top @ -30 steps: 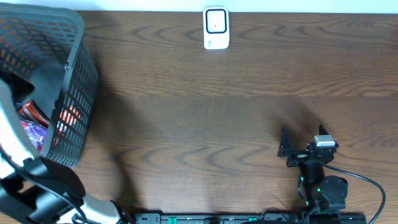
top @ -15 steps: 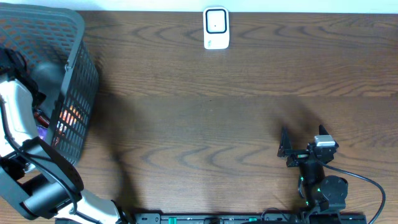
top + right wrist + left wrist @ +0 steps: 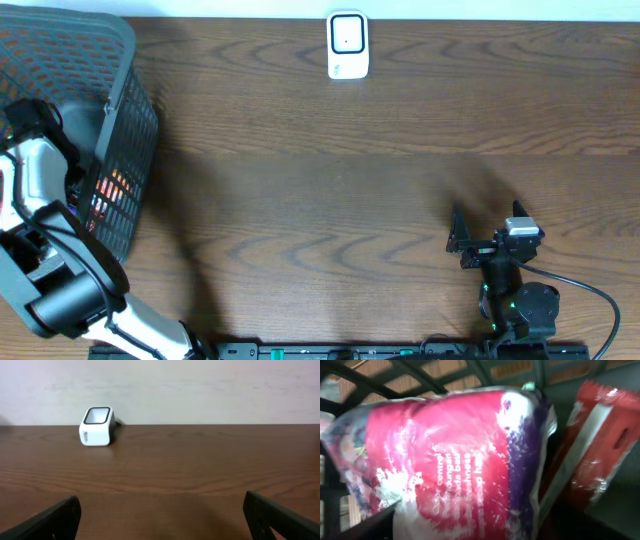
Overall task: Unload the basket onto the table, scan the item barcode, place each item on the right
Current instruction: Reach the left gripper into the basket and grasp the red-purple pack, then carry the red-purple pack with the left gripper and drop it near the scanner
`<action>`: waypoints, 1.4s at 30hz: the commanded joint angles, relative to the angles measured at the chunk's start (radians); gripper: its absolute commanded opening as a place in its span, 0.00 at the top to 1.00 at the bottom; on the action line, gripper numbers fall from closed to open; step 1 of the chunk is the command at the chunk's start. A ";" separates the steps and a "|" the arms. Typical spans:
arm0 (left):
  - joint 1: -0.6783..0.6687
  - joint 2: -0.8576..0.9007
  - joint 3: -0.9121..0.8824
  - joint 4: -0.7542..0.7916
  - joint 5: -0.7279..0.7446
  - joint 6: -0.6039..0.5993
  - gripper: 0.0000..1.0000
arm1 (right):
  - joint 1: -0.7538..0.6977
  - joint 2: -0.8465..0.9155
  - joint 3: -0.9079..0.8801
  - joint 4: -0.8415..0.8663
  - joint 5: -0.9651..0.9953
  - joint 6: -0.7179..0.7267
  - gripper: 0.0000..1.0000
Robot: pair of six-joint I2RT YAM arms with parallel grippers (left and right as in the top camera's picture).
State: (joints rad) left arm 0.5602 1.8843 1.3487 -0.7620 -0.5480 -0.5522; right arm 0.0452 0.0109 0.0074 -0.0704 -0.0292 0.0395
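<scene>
Basket [image 3: 125,110]: far left of surface [image 3: 350,180]; holds pouch [image 3: 455,460].
Left pincer [image 3: 28,115]: inside basket, at pouch; gap cannot be told.
Grip: take pouch edge, lift clear of mesh.
Scanner [image 3: 347,45]: far edge.
Right pincer [image 3: 160,510]: apart, empty.

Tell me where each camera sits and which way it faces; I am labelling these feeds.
Overhead: above the table, looking straight down on basket, scanner, left arm, right arm.
Left wrist: inside the basket, close on a pink bag and red pack; no robot part clearly shown.
Right wrist: low over the table, facing scanner and wall; its two fingers at the bottom corners.
Shared: overhead and right wrist both show the scanner.
</scene>
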 commanded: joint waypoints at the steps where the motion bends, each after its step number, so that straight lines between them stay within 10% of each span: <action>1: 0.004 0.022 -0.010 -0.010 -0.022 0.028 0.35 | -0.007 -0.006 -0.002 -0.004 0.001 -0.014 0.01; 6: 0.006 0.002 -0.009 -0.022 -0.021 0.047 0.92 | -0.007 -0.006 -0.002 -0.004 0.001 -0.014 0.01; 17: 0.004 -0.350 0.045 0.028 0.085 0.061 0.93 | -0.007 -0.006 -0.002 -0.004 0.001 -0.014 0.01; 26: -0.079 -0.690 0.045 0.363 0.568 0.016 0.93 | -0.007 -0.006 -0.002 -0.004 0.001 -0.014 0.01; 42: -0.960 -0.658 0.043 0.472 0.572 0.551 0.92 | -0.007 -0.006 -0.002 -0.004 0.001 -0.014 0.01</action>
State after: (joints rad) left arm -0.2623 1.1763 1.3785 -0.2909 0.0494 -0.1841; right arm 0.0452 0.0109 0.0074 -0.0704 -0.0292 0.0395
